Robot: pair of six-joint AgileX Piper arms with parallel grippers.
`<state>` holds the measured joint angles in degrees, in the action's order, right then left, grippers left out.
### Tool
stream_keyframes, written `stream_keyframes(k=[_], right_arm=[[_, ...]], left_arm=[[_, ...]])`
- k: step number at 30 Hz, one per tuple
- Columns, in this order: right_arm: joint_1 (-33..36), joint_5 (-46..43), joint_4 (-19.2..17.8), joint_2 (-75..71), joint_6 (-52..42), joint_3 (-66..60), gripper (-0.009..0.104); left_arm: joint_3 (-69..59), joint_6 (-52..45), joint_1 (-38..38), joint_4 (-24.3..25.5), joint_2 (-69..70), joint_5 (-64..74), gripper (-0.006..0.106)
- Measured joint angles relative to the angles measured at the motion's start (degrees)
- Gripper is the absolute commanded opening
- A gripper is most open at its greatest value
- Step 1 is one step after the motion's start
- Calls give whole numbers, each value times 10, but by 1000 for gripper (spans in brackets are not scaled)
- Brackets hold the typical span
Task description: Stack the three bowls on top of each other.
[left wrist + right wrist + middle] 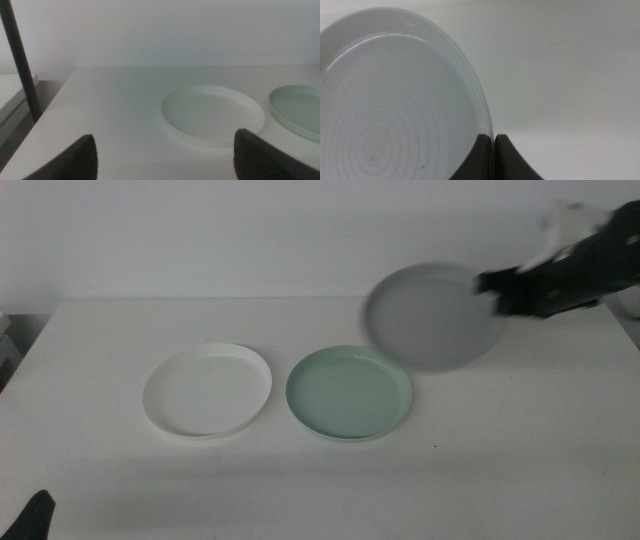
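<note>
- White tabletop [100, 480] under a plain pale wall is filling every view, and nothing but the three dishes is lying on it.
- Nearest me, at about seven o'clock in the middle view, my left gripper [30, 518] is waiting at the table's front edge; in its wrist view the jaws are standing wide apart with nothing between them.
- Further in, the white bowl [208, 389] is sitting flat at about nine o'clock of centre, and the mint green bowl [349, 393] is sitting just beside it, close to centre; their rims are near each other but not touching.
- Farthest, at about two o'clock, my right gripper [500, 292] is clenching the rim of the grey bowl [433, 316], holding it tilted and lifted clear of the table; its lower edge is overlapping the green bowl's far rim in the picture. The wrist view is showing my two jaws pinched tight on that rim [487, 127].
- I am judging this as the carry step, with the green bowl the likely landing spot.
- To do it well, I should be levelling the grey bowl first, centring it over the green one, then lowering until rims are nesting before letting go; an edge pinch like this is inviting swing or slip, so slow and steady is wiser.
</note>
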<state>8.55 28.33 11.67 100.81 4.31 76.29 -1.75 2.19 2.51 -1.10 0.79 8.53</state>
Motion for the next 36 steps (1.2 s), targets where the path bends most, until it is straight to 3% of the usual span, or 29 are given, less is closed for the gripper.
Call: stream_keyframes(k=[7, 20, 24, 31, 36], right_arm=[[116, -21, 8, 17, 25, -16, -1], [135, -121, 8, 124, 27, -16, 1], [135, -131, 6, 128, 27, -16, 14], [135, -117, 6, 115, 27, -16, 51], [135, -62, 2, 28, -20, -16, 56]], left_arm=[[0, 0, 0, 0, 0, 0, 105], [0, 0, 0, 0, 0, 0, 105], [0, 0, 0, 0, 0, 0, 105], [0, 0, 0, 0, 0, 0, 105], [0, 0, 0, 0, 0, 0, 105]])
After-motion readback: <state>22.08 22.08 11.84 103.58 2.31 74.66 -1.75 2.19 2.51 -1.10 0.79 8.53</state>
